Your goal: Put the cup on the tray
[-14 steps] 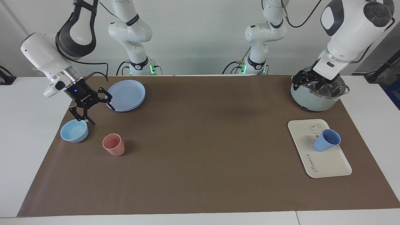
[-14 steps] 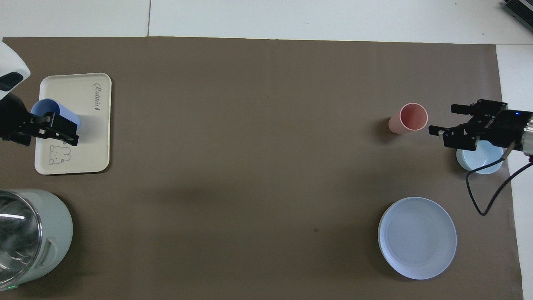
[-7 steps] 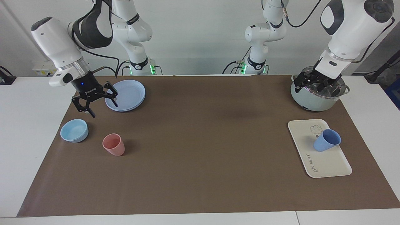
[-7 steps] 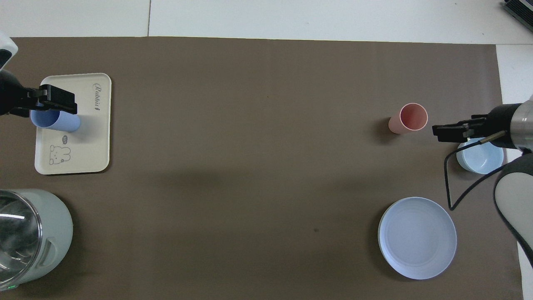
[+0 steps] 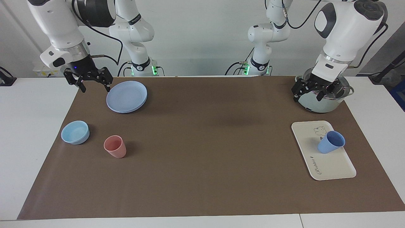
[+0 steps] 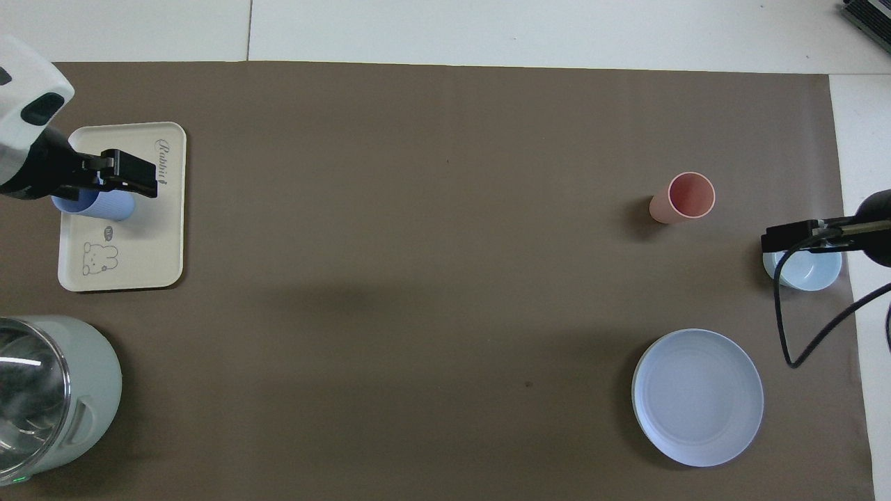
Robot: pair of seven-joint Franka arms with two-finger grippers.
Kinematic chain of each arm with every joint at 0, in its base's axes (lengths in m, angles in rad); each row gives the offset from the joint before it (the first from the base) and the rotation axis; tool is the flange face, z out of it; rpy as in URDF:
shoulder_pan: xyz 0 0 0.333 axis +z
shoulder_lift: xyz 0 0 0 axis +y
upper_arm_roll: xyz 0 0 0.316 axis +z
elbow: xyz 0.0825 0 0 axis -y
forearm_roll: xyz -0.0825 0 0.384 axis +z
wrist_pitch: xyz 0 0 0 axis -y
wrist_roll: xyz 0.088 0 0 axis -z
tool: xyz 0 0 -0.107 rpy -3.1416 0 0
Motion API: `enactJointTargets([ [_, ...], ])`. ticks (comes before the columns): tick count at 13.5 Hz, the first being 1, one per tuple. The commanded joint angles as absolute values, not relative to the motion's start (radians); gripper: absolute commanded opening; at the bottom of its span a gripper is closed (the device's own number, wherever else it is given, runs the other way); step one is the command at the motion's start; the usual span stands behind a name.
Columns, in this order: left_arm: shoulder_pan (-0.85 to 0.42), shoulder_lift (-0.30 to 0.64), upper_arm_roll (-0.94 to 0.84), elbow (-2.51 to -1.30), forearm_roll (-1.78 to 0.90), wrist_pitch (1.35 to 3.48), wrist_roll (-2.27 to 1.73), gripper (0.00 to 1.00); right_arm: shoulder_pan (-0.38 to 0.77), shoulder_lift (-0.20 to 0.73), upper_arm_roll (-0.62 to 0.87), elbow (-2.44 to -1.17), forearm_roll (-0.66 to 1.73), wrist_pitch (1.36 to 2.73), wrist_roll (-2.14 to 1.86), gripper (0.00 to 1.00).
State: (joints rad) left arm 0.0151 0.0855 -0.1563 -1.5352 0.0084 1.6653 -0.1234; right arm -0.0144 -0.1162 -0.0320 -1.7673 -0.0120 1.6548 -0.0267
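Observation:
The blue cup [image 5: 330,142] stands on the cream tray [image 5: 332,166], near the tray's middle, beside the bear drawing. In the overhead view the cup [image 6: 104,207] is partly covered by my left gripper [image 6: 143,182], with the tray [image 6: 139,257] under it. My left gripper [image 5: 308,94] is open and empty, raised high over the tray and well clear of the cup. My right gripper [image 5: 94,87] is open and empty, raised above the light-blue bowl at the right arm's end; it shows edge-on in the overhead view [image 6: 773,242].
A pale green pot [image 5: 326,99] stands nearer the robots than the tray. At the right arm's end are a round blue plate [image 5: 127,96], a light-blue bowl [image 5: 75,132] and a pink cup [image 5: 115,146]. A brown mat [image 5: 202,142] covers the table.
My right gripper has risen and moved over the bowl. My left gripper has moved a little over the tray. The cup has stayed on the tray.

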Motion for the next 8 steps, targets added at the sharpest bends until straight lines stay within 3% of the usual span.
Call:
enactJointTargets([
  [1,0.005,0.057,-0.144,-1.572,0.029,1.678,-0.147,1.0,0.018,-0.048,-0.083,-1.585,-0.028,1.473,-0.003,1.0],
  [4,0.014,0.041,-0.14,-1.601,0.031,1.678,-0.138,1.0,0.113,-0.035,-0.173,-1.572,-0.023,1.457,-0.002,1.0],
  [8,0.014,0.043,-0.135,-1.595,0.054,1.663,-0.14,1.0,0.064,-0.049,-0.158,-1.588,-0.021,1.462,-0.009,1.0],
])
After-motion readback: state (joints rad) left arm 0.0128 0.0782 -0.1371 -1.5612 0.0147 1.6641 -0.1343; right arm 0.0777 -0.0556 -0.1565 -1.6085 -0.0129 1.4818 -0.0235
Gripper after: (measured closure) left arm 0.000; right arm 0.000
